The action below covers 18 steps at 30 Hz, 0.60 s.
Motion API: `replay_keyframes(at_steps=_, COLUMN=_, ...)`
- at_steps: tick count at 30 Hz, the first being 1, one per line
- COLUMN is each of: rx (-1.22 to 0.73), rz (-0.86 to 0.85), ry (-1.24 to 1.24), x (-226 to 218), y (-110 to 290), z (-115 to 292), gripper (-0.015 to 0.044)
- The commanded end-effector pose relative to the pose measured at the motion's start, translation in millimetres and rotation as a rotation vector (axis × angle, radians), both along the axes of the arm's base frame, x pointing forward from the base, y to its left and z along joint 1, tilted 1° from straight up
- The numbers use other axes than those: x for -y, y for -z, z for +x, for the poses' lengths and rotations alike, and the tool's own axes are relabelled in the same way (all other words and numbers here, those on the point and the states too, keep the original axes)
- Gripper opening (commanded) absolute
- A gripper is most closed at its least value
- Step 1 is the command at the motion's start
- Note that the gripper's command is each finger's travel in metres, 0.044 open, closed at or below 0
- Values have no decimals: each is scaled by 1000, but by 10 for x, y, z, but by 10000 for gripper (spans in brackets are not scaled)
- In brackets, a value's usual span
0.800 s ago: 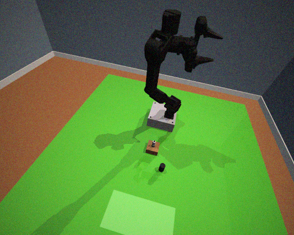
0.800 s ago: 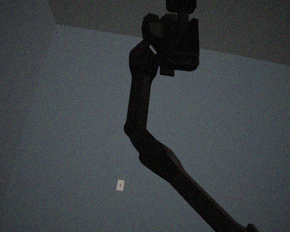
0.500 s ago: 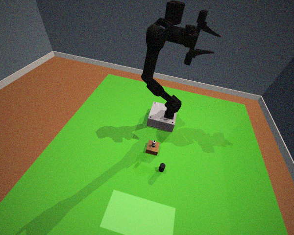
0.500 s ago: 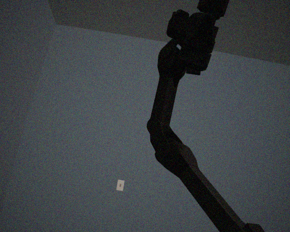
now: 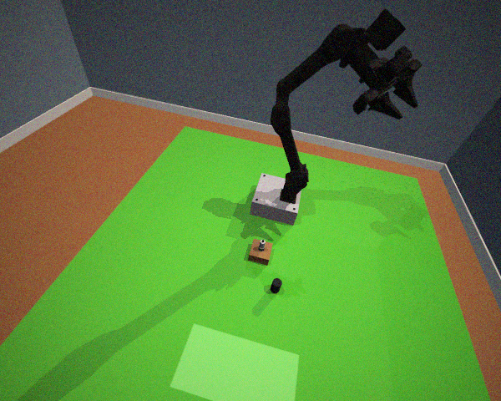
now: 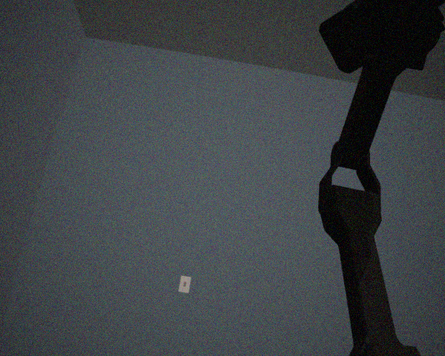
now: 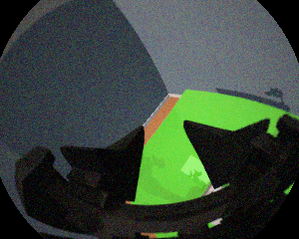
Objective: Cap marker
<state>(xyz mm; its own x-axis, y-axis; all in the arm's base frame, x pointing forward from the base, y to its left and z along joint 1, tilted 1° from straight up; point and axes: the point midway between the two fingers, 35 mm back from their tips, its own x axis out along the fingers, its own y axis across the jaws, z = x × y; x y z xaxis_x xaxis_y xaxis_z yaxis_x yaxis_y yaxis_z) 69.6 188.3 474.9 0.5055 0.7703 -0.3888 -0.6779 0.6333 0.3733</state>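
Marker [image 5: 261, 245]: stands upright in the brown holder block [image 5: 260, 251] near the middle of the green tabletop [image 5: 125, 259], just in front of the arm's grey base [image 5: 265, 183]; its tip is bare, no cap on it.
Cap [image 5: 275, 285]: a small dark cylinder standing on the tabletop a little nearer the camera and slightly right of the holder block, apart from it and untouched.
Pale patch [image 5: 235, 364]: a lighter rectangle on the tabletop further forward, with nothing on it that matters to the task.
Arm [image 5: 285, 129]: rises from the base and bends up and to the right, reaching high above the tabletop; the exterior view shows only its dark links against the wall.
Pincer [image 5: 384, 105]: at the far upper right, high in the air and well apart from both cap and marker; its jaws stand partly apart with nothing between them, and the wrist view shows only green tabletop in the gap.
Step in hand: the very start, as I judge it; the cap is not yet picked up.
Next move: swing the arm back left and down over the cap, keep the jaws wide enough to straddle it, lower around it and close, without knocking the loose cap over.
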Motion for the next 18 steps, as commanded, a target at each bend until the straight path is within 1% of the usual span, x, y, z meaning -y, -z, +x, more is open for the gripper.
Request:
replay_keyframes(at_steps=1, rx=39, rz=-108, ry=50, x=-192, y=177, z=193, gripper=251)
replay_keyframes(at_steps=3, rx=56, rz=-153, ry=60, x=-252, y=246, z=265, gripper=251)
replay_keyframes(at_steps=6, rx=96, rz=-276, ry=74, x=-389, y=439, z=465, gripper=251)
replay_keyframes(at_steps=12, rx=127, rz=-585, ry=114, x=-470, y=997, z=1146, gripper=251)
replay_keyframes(at_steps=16, rx=98, rz=-773, ry=89, x=-400, y=1419, z=1607, gripper=251)
replay_keyframes(at_steps=18, rx=72, rz=-837, ry=103, x=-314, y=1589, z=1803, gripper=251)
